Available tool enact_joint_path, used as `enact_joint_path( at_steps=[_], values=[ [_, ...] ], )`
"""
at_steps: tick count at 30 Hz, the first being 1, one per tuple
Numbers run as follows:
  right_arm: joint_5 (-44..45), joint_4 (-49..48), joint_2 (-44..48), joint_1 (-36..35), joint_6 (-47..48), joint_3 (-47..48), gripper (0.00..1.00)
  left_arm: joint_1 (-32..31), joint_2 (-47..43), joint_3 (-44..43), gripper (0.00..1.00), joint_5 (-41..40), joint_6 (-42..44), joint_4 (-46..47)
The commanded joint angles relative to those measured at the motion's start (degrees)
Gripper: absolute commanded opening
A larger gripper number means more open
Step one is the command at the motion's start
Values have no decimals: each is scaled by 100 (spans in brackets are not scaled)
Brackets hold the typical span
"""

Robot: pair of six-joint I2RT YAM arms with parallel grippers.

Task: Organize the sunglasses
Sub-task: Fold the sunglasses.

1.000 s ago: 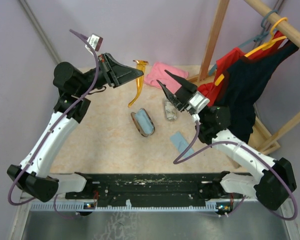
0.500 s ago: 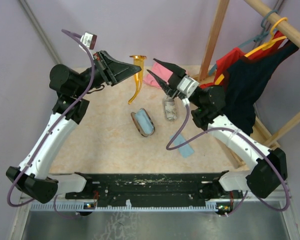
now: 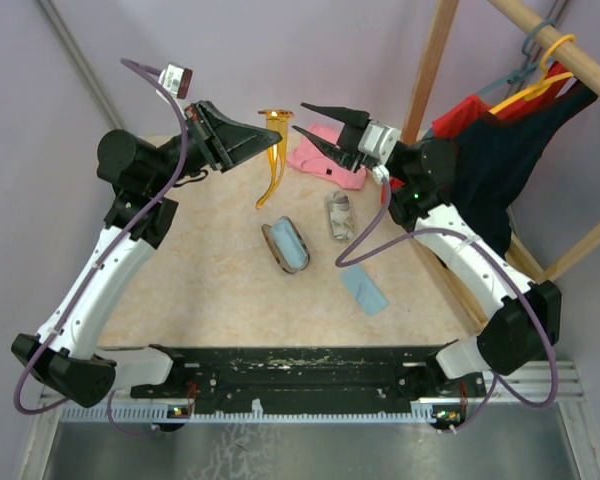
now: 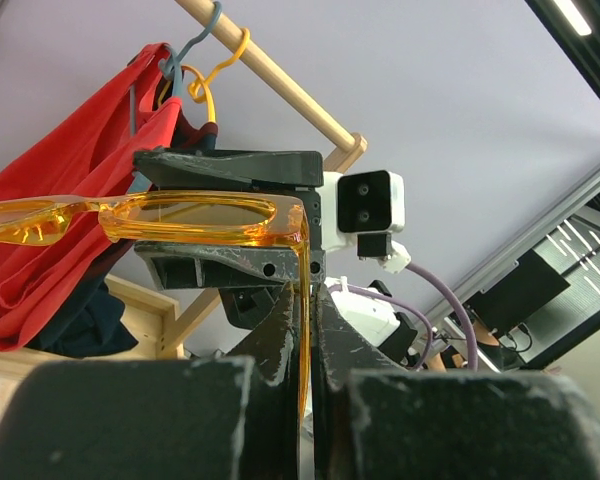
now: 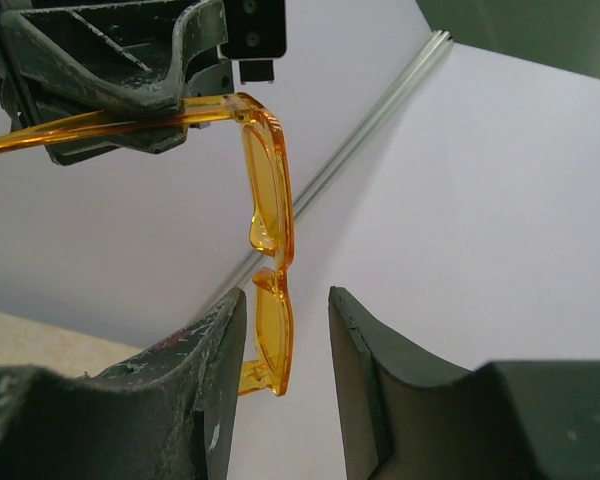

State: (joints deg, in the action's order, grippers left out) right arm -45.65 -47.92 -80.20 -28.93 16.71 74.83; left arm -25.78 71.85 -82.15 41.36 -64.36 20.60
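The orange sunglasses hang in the air over the far part of the table. One temple is pinched in the left gripper, which is clamped tight on it. The front runs crosswise to that temple. Its free end lies just before the gap of the right gripper, whose jaws stand apart, empty. I cannot tell if they touch. The right arm is the nearer free one. No writing is legible.

left gripper closed, right gripper parted
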Motion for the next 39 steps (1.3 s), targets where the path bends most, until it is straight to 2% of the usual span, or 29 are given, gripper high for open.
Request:
enact_joint_path(
  at_steps=[1, 12, 17, 39],
  values=[
    [-519, -32, -217, 78, -393, 547, 39, -32, -168, -82, 0, 4, -22, 266],
    [-817, -140, -717, 80, -827, 1220, 36, -74, -193, -60, 0, -6, -3, 277],
    [-955, -188, -783, 80, -993, 1290, 31, -68, -210, -30, 0, -14, 19, 273],
    [-1102, -360, -892, 77, -1233, 1352, 25, -171, -142, 38, 0, -23, -28, 309]
  ],
)
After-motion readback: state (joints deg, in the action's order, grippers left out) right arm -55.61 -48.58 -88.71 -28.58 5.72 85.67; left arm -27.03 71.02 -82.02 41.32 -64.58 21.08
